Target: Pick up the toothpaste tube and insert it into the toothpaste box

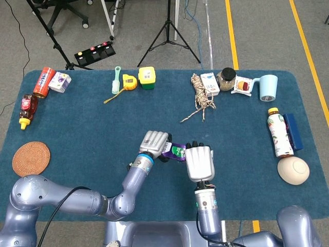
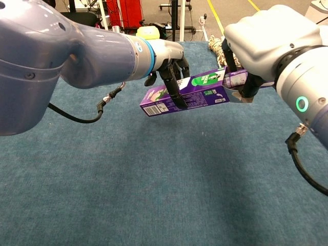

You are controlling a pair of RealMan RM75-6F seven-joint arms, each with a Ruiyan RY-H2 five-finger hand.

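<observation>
My left hand grips the purple toothpaste box around its middle and holds it above the blue table, open end toward the right. My right hand holds the toothpaste tube, whose front part is inside the box mouth; only a short purple-and-white stretch shows between box and hand. In the head view the right hand covers the tube.
Along the far edge lie a rope, small cartons, a jar, a blue mug, a tape measure and a green-yellow container. A bottle, a dark blue box and a bowl sit right; a wicker coaster left.
</observation>
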